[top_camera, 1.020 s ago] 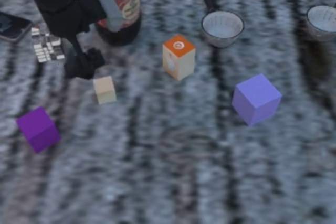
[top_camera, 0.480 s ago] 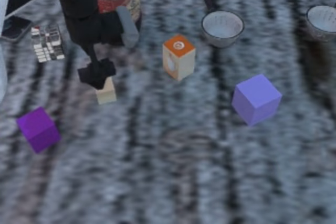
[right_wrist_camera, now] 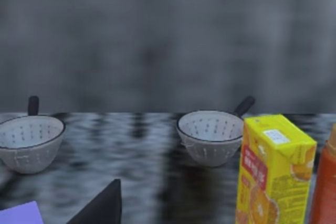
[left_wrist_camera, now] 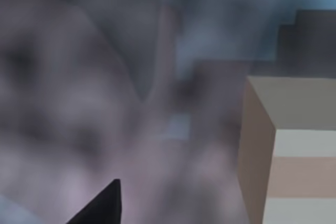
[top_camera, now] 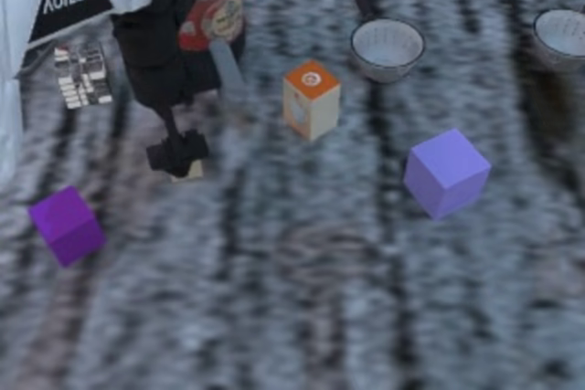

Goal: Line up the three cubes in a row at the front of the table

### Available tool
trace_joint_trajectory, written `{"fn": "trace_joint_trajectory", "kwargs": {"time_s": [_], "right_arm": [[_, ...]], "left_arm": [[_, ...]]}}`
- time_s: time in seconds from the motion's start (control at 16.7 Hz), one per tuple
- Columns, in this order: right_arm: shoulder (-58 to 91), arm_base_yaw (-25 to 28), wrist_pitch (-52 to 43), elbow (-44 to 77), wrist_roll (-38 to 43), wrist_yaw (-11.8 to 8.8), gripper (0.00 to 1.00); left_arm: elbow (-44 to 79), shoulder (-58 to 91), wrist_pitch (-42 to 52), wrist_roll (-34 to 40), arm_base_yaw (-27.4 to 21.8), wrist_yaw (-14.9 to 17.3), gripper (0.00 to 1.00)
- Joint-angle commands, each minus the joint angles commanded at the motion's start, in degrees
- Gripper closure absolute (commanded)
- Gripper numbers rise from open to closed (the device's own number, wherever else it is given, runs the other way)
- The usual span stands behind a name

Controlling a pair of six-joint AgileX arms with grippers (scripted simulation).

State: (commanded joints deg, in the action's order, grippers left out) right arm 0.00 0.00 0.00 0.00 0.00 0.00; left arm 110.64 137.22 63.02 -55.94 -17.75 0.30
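Observation:
The small cream cube sits left of centre, mostly covered by my left gripper, which hangs open right over it. In the left wrist view the cream cube looms large and close, off to one side of the one dark fingertip that shows. The deep purple cube lies at the far left. On the right half lies the lavender-blue cube, and its corner shows in the right wrist view. My right arm is out of the top view; one fingertip shows, open.
A cream carton with an orange top stands mid-table. Behind are a dark bottle, two white colander bowls and a keypad-like device at the back left. The streaked table stretches across the front.
My left arm has swung right and toward the front, then come down over the cream cube, which now is mostly hidden under the gripper. No cube has moved.

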Motion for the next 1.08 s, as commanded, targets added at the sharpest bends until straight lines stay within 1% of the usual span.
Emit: {"fn": "trace_joint_trajectory", "kwargs": {"time_s": [0.18,0.48,1.08], "right_arm": [[0.00,0.00,0.00,0.00,0.00,0.00,0.00],[0.00,0.00,0.00,0.00,0.00,0.00,0.00],[0.00,0.00,0.00,0.00,0.00,0.00,0.00]], "left_arm": [[-4.32,1.93,-6.15,-0.02,-0.02,0.02,0.00],[-5.21,2.44,-7.25,-0.06,-0.03,0.03,0.00],[-5.21,2.44,-7.25,-0.06,-0.03,0.03,0.75]]}}
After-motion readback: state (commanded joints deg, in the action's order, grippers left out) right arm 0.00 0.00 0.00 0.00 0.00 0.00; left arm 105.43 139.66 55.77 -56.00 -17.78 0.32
